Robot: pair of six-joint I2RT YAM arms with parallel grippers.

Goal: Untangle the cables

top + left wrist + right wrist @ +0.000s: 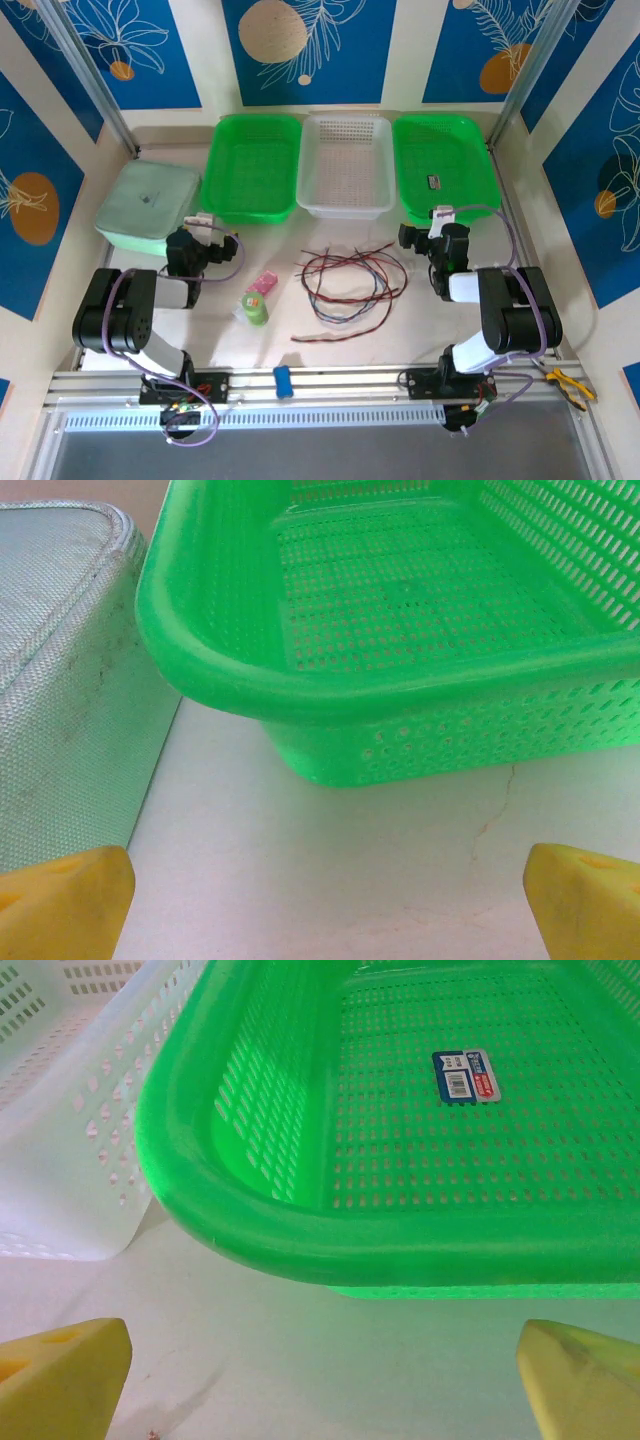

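Table (pixel 420 335): serviceable, with three perforated baskets in a row along its far side, namely the left green basket (pixel 252 165), the white basket (pixel 347 165) and the right green basket (pixel 450 150); the two green ones hold no cable, and the right one carries just a small printed label (pixel 465 1076) on its floor; a pale green box (pixel 148 205) sits just beside the left green basket. Arms: both are folded back at their own sides of the table, one to either side of the work; the left gripper (pixel 325 905) faces the corner of the left green basket with its yellow fingers spread wide and nothing between them; the right gripper (pixel 320 1380) faces the near rim of the right green basket, likewise released and empty. The cables (pixel 350 290): they lie on the open table between the two arms, in front of the white basket, touched by neither gripper; black, red and paler strands run in overlapping loops with loose ends trailing outward. Minor items: a green roll (pixel 256 310) and a pink item (pixel 261 284) lie near the bundle's left side; yellow-handled pliers (pixel 568 382) lie at the right edge. Assessment: no strand appears separated; judged not begun, with every grasp, pull and sorting step outstanding.
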